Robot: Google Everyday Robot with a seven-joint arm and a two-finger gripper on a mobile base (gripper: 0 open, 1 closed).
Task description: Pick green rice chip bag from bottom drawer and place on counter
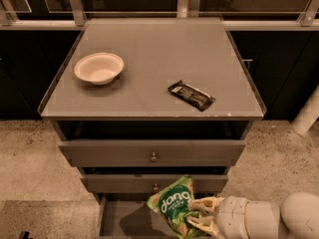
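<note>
Counter [149, 44]: grey, flat, thin raised rim. Below its front edge, bottom drawer [117, 218]: pulled open, plain grey inside. End effector [198, 214]: low, below the counter's front edge toward the front right corner, above the open drawer; clenched on the green rice chip bag [172, 203], fingers [205, 202] clamping its right side. Bag: held over the drawer, tilted, overlapping the middle drawer's [119, 183] face, well below the counter top. Near the left edge: white bowl [98, 67], upright. Toward the front right corner: black bar wrapper [191, 94], flat, angled.
</note>
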